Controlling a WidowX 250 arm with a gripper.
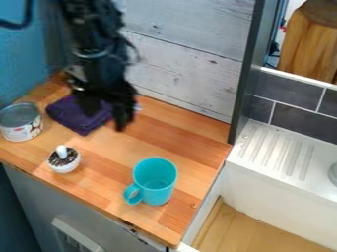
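Currently, black gripper (107,117) hangs at purple cloth (68,116); cannot tell whether open, closed or gripping. Cloth lies on wooden counter (187,129), beside can (21,129). White-and-brown mushroom (64,165) sits nearer front edge, turquoise mug (158,191) upright farther right.

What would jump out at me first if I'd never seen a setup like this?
Probably the bright turquoise mug, upright near the front right of the wooden counter, its handle toward the front left. Then the black robot gripper, hanging down from the upper left by a dark purple cloth. A squat white object with a dark top and white knob sits nearer the front left.
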